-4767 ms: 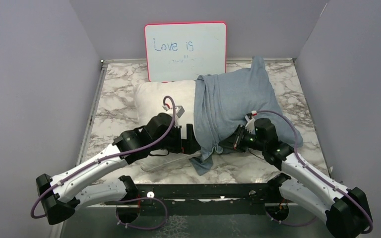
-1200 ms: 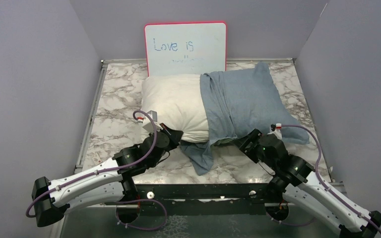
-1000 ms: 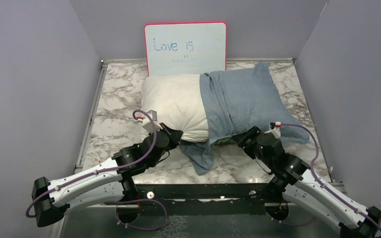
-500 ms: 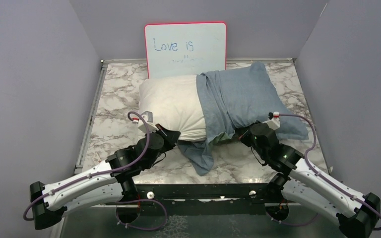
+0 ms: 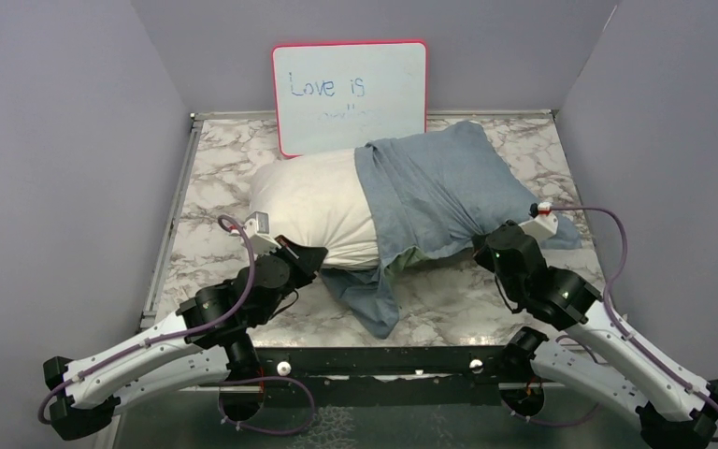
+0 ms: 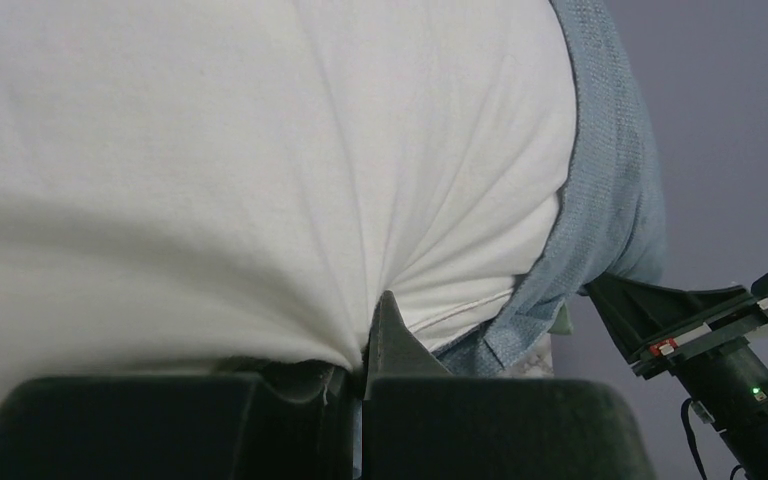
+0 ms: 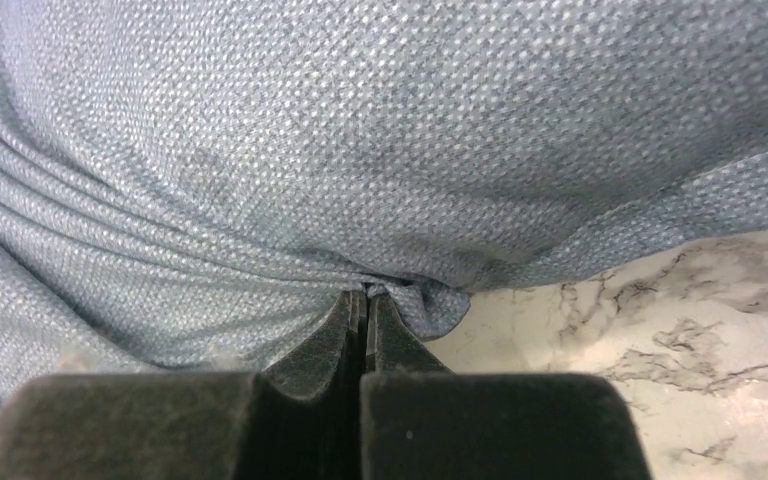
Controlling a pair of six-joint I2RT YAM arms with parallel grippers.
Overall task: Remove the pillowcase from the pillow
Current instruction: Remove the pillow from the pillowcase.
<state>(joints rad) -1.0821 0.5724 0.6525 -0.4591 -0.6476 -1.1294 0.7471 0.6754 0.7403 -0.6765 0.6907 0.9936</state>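
The pillow (image 5: 307, 208) lies across the middle of the marble table (image 5: 213, 210), just in front of the red-framed whiteboard (image 5: 350, 94) that stands at the upper centre of the overhead frame. Its left half is bare white. Its right half is inside the dusty blue-grey pillowcase (image 5: 435, 187), whose open edge runs down the pillow's middle. A loose flap of the case trails onto the table at the lower centre, and a sliver of pale green lining shows along its near hem.

The left gripper (image 6: 362, 345) sits at the near left corner of the pillow. Its fingers are pressed together on a pinch of white pillow fabric, which puckers into tight creases fanning up from the tips.

The right gripper (image 7: 363, 300) is at the near edge of the covered half, to the right of centre. Its fingers are closed on a gathered fold of the blue-grey cloth, well above the marble. Whether that pinch also catches the pillow underneath cannot be told from the wrist view.
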